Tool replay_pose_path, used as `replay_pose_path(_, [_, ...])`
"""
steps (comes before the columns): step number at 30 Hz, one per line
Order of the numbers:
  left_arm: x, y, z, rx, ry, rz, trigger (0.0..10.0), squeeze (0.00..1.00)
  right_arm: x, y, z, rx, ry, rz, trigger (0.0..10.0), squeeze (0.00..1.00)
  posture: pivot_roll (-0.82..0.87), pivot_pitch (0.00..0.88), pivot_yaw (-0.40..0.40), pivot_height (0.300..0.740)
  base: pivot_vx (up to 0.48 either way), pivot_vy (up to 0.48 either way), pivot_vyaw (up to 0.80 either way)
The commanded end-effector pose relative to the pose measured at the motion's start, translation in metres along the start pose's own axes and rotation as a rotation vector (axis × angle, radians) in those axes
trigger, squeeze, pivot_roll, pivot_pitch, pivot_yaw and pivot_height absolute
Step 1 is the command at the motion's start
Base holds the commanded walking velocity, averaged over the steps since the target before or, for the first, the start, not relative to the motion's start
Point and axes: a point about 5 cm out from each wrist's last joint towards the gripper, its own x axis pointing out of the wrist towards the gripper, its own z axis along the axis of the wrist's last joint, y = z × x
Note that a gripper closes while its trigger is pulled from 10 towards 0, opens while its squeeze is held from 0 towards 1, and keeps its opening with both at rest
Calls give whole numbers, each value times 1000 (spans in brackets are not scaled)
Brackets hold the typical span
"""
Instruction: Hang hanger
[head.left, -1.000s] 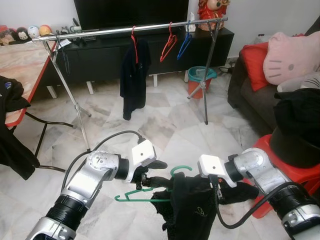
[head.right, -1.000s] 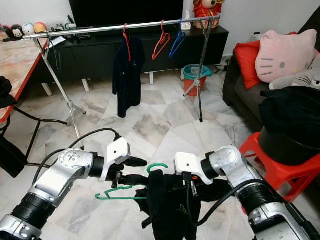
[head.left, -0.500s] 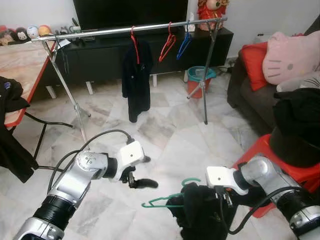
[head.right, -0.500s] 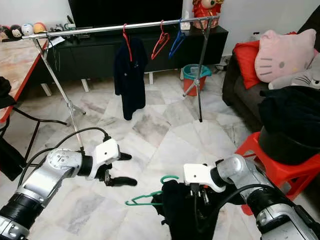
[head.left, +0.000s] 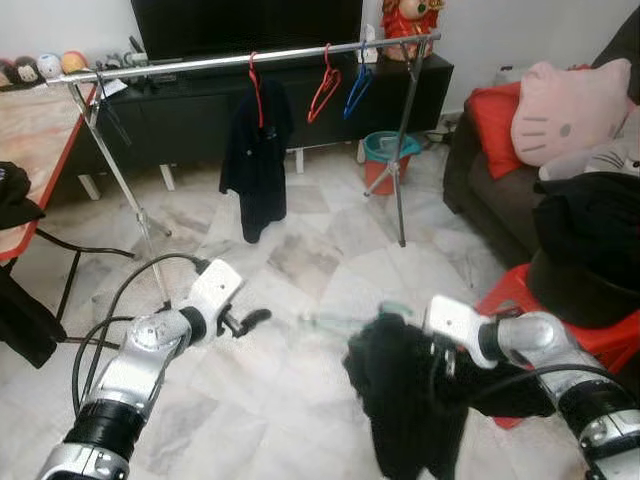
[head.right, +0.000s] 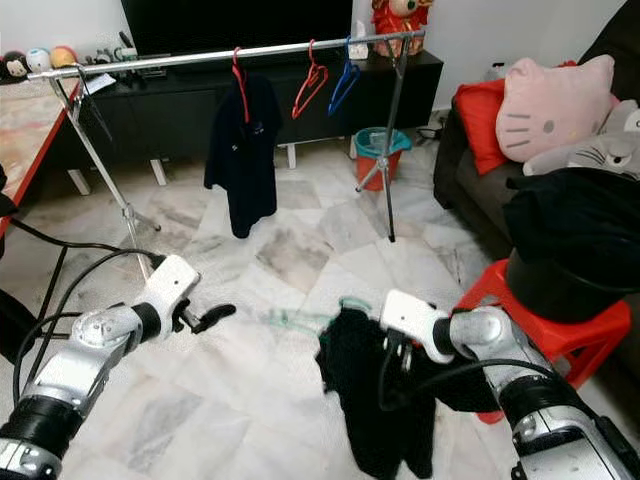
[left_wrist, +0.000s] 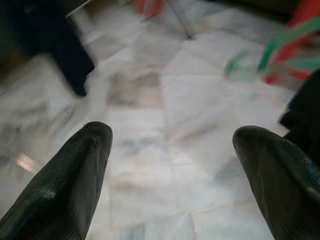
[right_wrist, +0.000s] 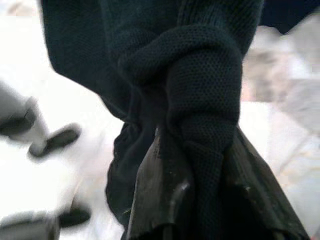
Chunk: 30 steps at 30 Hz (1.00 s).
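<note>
Low in the frame, right of centre, the right gripper (head.right: 400, 350) pinches a dark knitted garment (head.right: 375, 400), its fingers pressed into the bunched cloth. The garment hangs on a pale green plastic hanger (head.right: 300, 318), blurred, poking out toward the centre. At lower left, the left gripper (head.left: 243, 321) holds nothing, fingers spread. The long silver clothes rail (head.left: 250, 58) runs across the top of the frame, well apart. Judged from this, the hanger is carried but not yet hung.
</note>
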Motion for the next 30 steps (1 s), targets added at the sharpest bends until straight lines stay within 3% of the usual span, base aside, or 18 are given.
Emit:
replay_pose_path(1, [-1, 5, -15, -77, 61, 96, 10000, 0, -2, -13, 25, 12, -129, -82, 0, 0, 75, 0, -22, 740, 0, 0, 0])
replay_pose_path(5, [3, -1, -30, -202, 100, 152, 10000, 0, 1, -8, 28, -15, -136, -42, 0, 0, 72, 0, -24, 740, 0, 0, 0])
replay_pose_path(9, [7, -17, -45, -286, 149, 108, 10000, 0, 0, -9, 31, -30, -127, -24, 0, 0, 67, 0, -24, 740, 0, 0, 0])
replay_pose_path(14, [14, -38, -53, -413, 142, 32, 10000, 0, -2, -6, 50, -87, -185, 145, 0, 0, 68, 0, -35, 740, 0, 0, 0])
replay_pose_path(24, [18, -44, -59, -516, 132, 34, 10000, 0, -5, -13, 69, -90, -234, 231, 0, 0, 70, 0, -58, 740, 0, 0, 0])
replay_pose_path(27, [20, -47, -56, -606, 83, 10, 10000, 51, -4, -10, 70, -79, -237, 287, 0, 0, 72, 0, -66, 740, 0, 0, 0])
replay_pose_path(28, [20, -48, -55, -624, 67, -2, 10000, 1000, -4, -9, 70, -79, -235, 293, 0, 0, 73, 0, -68, 740, 0, 0, 0])
replay_pose_path(30, [20, -50, -54, -658, 40, -30, 10000, 1000, -3, -8, 70, -75, -237, 310, 0, 0, 72, 0, -70, 740, 0, 0, 0])
